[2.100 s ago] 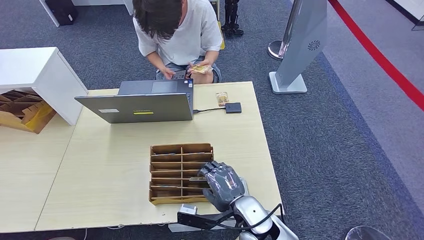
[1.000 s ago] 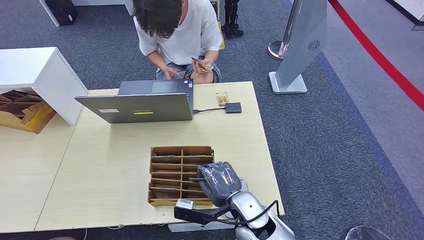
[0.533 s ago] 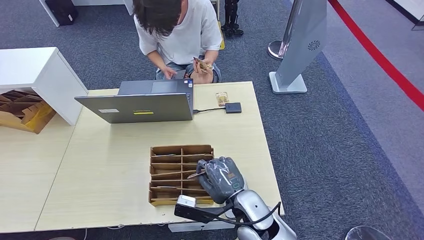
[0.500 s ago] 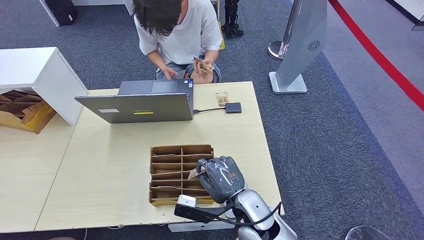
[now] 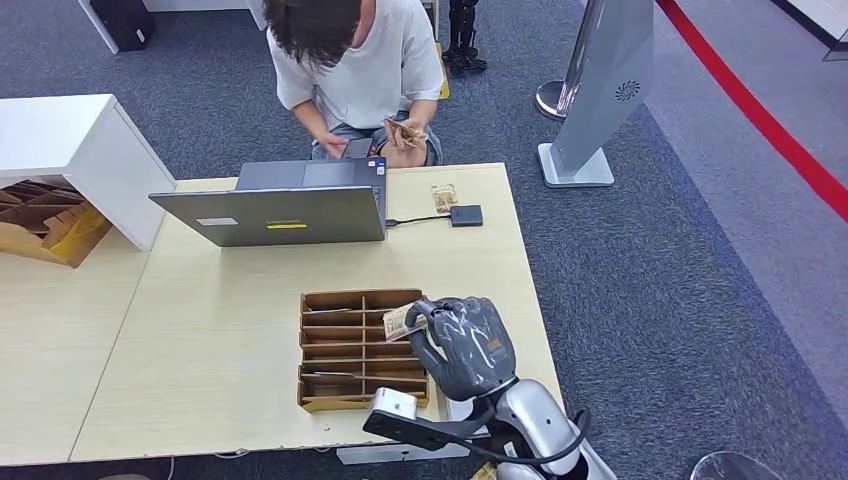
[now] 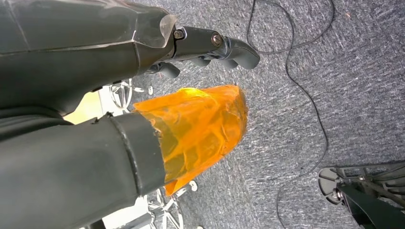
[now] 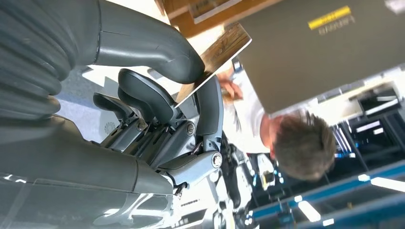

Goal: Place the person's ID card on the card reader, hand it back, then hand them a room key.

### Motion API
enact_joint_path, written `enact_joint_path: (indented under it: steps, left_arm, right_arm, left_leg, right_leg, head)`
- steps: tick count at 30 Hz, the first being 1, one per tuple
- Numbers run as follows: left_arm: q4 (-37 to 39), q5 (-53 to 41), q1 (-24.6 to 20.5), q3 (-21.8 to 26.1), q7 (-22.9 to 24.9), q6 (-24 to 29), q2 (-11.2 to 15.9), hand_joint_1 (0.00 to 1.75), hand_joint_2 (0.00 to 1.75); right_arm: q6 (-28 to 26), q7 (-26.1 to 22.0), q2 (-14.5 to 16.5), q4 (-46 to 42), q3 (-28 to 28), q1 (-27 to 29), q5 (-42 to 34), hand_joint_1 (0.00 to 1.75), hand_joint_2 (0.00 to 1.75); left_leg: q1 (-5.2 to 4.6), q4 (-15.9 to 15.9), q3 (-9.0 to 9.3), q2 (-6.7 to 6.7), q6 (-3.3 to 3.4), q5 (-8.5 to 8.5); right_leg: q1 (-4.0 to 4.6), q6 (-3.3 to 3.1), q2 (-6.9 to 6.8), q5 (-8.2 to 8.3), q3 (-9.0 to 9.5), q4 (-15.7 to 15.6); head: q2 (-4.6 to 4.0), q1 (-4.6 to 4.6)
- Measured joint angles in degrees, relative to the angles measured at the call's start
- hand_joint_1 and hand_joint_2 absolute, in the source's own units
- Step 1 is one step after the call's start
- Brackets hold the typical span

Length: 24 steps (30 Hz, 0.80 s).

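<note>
My right hand (image 5: 466, 346) pinches a tan room key card (image 5: 398, 322) between thumb and fingers, just above the right part of the wooden slotted card holder (image 5: 350, 296). In the right wrist view the key card (image 7: 217, 52) sticks out edge-on from under the thumb of the right hand (image 7: 157, 95). The small black card reader (image 5: 466, 215) lies at the table's far side, with a yellowish card (image 5: 444, 196) on the table beside it. A person (image 5: 352, 62) crouches behind the table holding another card (image 5: 403, 131). My left hand (image 6: 210, 44) hangs over the carpet, holding nothing.
A grey laptop (image 5: 288, 208) stands on the table's far left part, cabled to the reader. A white cabinet (image 5: 70, 150) and cardboard (image 5: 45, 225) sit at the left. A grey kiosk stand (image 5: 600, 90) rises on the carpet at the far right.
My right hand closed on a key card in the holder, drew it out and lifted it, drifting slightly right. The person has kept shuffling cards in their hands.
</note>
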Motion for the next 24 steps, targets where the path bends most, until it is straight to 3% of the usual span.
enact_joint_path:
  steps: [10,24]
  left_arm:
    - [0.0,-0.1,0.1,0.0,0.0,0.0,0.0,0.00,0.00]
    - [0.0,-0.5,0.1,0.0,-0.1,0.0,0.0,0.00,0.00]
  right_arm:
    - [-1.0,-1.4,-1.1,-5.9,-2.0,0.7,-0.6,1.75,1.75]
    - [-0.7,-1.7,-1.5,-6.9,-3.5,0.2,-1.7,1.75,1.75]
  left_leg:
    - [0.00,0.0,0.00,0.00,0.00,0.00]
    - [0.00,0.0,0.00,0.00,0.00,0.00]
  right_leg:
    - [0.00,0.00,0.00,0.00,0.01,0.0]
    - [0.00,0.00,0.00,0.01,0.01,0.0]
  head:
    - [0.00,0.00]
    - [0.00,0.00]
